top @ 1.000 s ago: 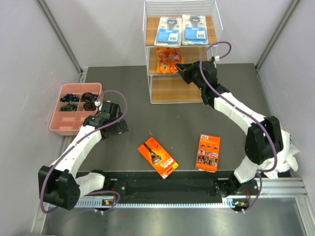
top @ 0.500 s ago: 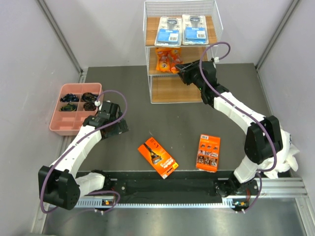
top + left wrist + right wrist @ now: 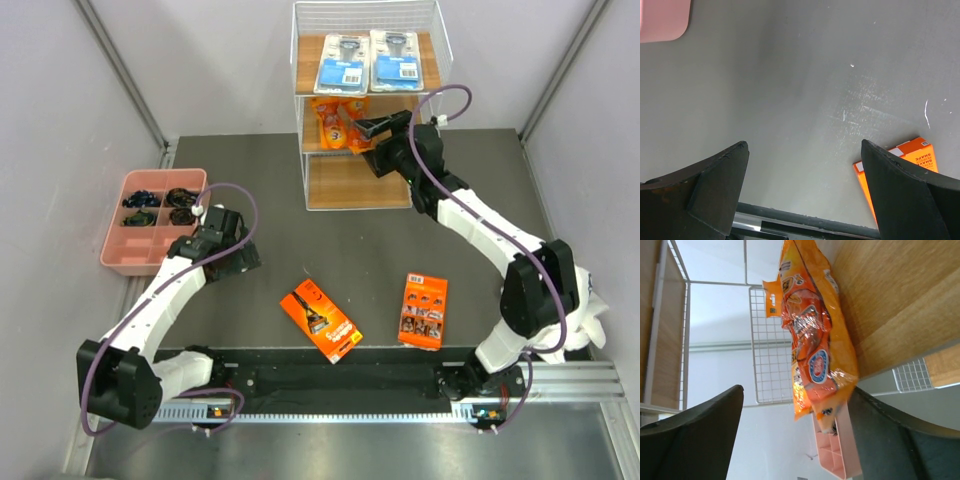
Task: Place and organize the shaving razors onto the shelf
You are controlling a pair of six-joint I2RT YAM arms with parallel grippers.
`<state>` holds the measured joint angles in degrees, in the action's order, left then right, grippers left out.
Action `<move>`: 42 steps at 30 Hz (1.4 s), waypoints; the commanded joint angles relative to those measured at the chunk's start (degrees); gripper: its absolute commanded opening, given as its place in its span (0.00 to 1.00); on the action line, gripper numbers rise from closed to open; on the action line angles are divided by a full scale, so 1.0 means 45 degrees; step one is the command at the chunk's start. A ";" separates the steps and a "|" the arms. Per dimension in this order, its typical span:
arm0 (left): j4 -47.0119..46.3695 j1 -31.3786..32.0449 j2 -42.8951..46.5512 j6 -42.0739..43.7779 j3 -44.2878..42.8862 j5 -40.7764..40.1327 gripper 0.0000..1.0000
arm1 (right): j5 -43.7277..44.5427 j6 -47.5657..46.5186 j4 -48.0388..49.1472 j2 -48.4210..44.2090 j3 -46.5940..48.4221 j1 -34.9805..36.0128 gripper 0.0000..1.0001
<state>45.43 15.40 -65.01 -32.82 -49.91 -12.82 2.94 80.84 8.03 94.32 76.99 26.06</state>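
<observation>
Tall white wire-frame shelf (image 3: 350, 185), three wooden boards: carries two clear-and-blue blister cards (image 3: 370, 60) flat on the top board and two small orange pouches (image 3: 338, 122) on the middle one. Makes four of six packs shelved, by the look of it. Leaves a long orange-black box (image 3: 320, 320) and an orange card (image 3: 424, 311) lying apart on the dark grey desk (image 3: 330, 250). Right tool (image 3: 796, 389): spread wide at the middle board, flanking a pouch, not pinching. Left tool (image 3: 804, 145): gapes wide, grips nothing, near the pink compartment tray (image 3: 120, 255).
</observation>
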 commanded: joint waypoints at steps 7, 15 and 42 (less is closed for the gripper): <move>-0.0350 -0.0004 0.0385 0.0027 0.0056 0.0134 0.98 | -0.0204 -0.1030 -0.1278 -0.1037 -0.0291 0.0028 0.99; -0.0349 -0.0004 0.0463 0.0008 0.0036 0.0192 0.98 | -0.0457 -0.1167 -0.1101 -0.1507 -0.0937 0.0067 0.99; -0.0330 -0.0004 0.0795 -0.1047 0.0739 0.1968 0.98 | -0.0126 -0.4819 -0.4207 -0.5355 -0.4861 0.2195 0.99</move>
<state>45.41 15.40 -63.40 -35.88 -47.99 -6.57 1.32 62.15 -8.73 73.38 58.65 34.06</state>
